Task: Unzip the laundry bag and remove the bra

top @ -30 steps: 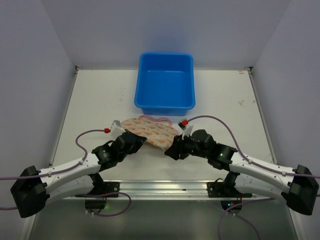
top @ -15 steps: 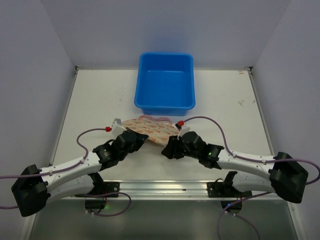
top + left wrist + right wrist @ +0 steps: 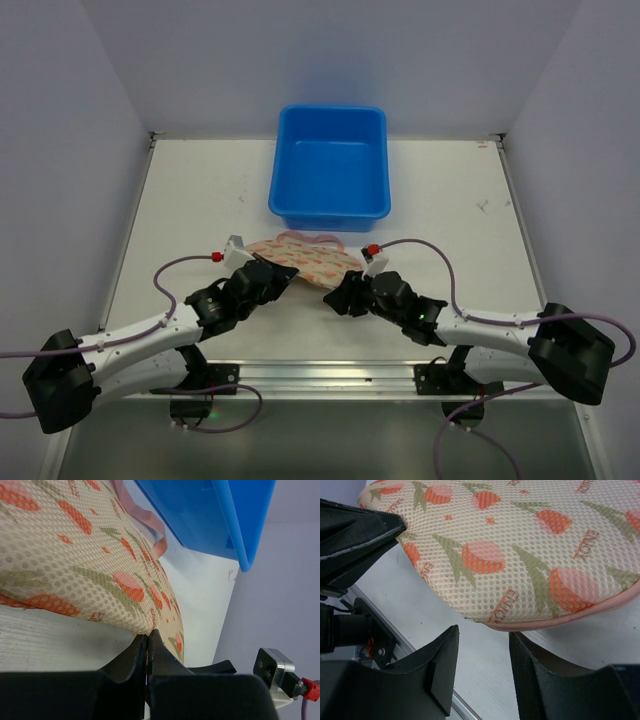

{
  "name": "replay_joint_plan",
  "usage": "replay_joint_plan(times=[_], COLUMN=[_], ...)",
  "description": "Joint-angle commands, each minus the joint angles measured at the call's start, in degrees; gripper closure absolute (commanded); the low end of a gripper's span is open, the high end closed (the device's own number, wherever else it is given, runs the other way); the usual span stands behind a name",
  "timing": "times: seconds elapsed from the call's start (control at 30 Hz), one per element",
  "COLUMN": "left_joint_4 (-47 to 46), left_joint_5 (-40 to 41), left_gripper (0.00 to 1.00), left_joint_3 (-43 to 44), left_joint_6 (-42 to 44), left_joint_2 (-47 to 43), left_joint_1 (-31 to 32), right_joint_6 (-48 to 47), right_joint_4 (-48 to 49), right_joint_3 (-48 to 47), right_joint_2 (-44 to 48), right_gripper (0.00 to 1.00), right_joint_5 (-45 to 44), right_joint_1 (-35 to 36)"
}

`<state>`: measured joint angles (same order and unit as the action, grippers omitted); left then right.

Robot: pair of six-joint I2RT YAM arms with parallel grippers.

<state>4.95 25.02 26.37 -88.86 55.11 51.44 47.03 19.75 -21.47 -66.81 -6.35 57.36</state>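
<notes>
Assessing progress: no part of the task is visibly complete. Nearest the bases, the left gripper [image 3: 147,637] is fully closed, its tips meeting on the near rim of the laundry bag [image 3: 310,262] near the middle of that rim; this reads as a pinch on the rim. The right gripper [image 3: 482,640] stands partly open with nothing between its jaws, just short of the pink zipper edging [image 3: 580,615] at the bag's right end. That edging appears closed along the stretch in view, so unzipping is judged still to be done, then extraction. The bra is not visible and is presumably inside.

The bag is held up off the table [image 3: 180,200] by the left gripper, sloping, printed face up, between the two grippers. Its long axis runs left to right, roughly parallel to the near wall of the blue tub [image 3: 330,212] just beyond it. A pink loop [image 3: 305,236] lies at its far edge, toward the tub.
</notes>
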Motion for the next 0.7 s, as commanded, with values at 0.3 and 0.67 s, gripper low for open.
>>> replay_joint_plan(times=[0.3, 0.67], left_joint_4=[-3.9, -3.9], left_joint_5=[0.1, -0.1], left_gripper=[1.0, 1.0], left_joint_3=[1.7, 0.9], left_joint_6=[0.9, 1.0], left_joint_2=[-0.2, -0.8], left_joint_1=[0.2, 0.2], right_joint_6=[0.1, 1.4], right_joint_4=[12.8, 13.5], right_joint_3=[1.5, 2.9], right_joint_2=[-1.4, -0.2], right_gripper=[0.54, 0.58], right_joint_5=[-3.5, -6.1], right_joint_1=[0.0, -0.3])
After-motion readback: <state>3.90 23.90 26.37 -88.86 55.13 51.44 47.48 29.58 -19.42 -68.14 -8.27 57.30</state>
